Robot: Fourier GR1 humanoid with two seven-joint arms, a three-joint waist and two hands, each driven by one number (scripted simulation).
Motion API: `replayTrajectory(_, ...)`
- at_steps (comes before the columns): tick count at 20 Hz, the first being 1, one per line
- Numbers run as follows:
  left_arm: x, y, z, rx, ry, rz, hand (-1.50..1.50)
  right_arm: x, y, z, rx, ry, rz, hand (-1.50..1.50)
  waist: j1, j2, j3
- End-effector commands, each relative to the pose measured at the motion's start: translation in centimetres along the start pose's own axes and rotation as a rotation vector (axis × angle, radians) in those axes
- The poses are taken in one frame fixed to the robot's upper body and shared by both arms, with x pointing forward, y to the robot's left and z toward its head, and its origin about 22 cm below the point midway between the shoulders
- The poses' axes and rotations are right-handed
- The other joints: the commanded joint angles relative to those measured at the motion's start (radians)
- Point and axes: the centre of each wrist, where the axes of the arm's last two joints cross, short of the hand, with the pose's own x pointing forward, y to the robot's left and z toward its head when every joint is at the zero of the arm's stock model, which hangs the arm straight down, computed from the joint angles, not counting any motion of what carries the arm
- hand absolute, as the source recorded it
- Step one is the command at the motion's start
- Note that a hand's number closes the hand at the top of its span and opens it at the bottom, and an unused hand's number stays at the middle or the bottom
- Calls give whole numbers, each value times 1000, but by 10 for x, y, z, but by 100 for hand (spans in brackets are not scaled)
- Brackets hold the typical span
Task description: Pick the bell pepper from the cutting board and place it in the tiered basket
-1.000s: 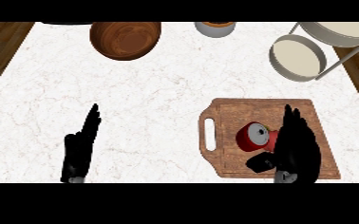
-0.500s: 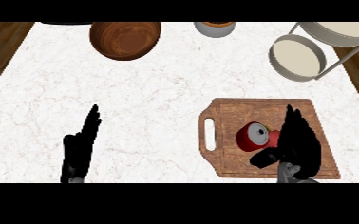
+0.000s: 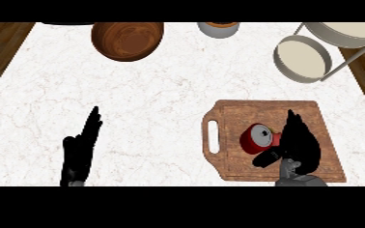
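A red bell pepper [image 3: 257, 139] lies on its side on the wooden cutting board [image 3: 235, 121] at the lower right. My right hand [image 3: 300, 144] stands just right of the pepper with its fingers straight and pointing away, the thumb [image 3: 266, 158] reaching under the pepper's near side. It is open and not closed round the pepper. The tiered basket [image 3: 305, 58], with pale round trays on a grey frame, is at the upper right. My left hand [image 3: 80, 149] rests open near the lower left, fingers up.
A brown wooden bowl [image 3: 128, 39] sits at the back left of the marble counter. A small grey cup [image 3: 218, 28] stands at the back centre. Dark wood shows past the counter's left edge.
My right hand has edged slightly closer to the pepper, and its thumb now sits under the pepper's near side. The left hand has barely moved.
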Motion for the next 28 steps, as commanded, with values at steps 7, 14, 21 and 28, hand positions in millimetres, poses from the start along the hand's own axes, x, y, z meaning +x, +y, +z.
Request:
replayTrajectory(7,-8,-3,5,15,12,4,0,-19,10,3,-14,22,-2,150,-3,-1,0)
replayTrajectory(14,-9,2,-5,4,0,-4,0,-3,27,-3,-94,-98,87,150,-1,0,0)
replayTrajectory(21,-1,-11,-3,-5,-3,2,0,-21,-7,-68,-53,208,5,150,4,1,0)
replayTrajectory(28,1,-11,-13,17,10,12,0,-26,-55,-49,-203,239,-183,150,-14,-3,-1)
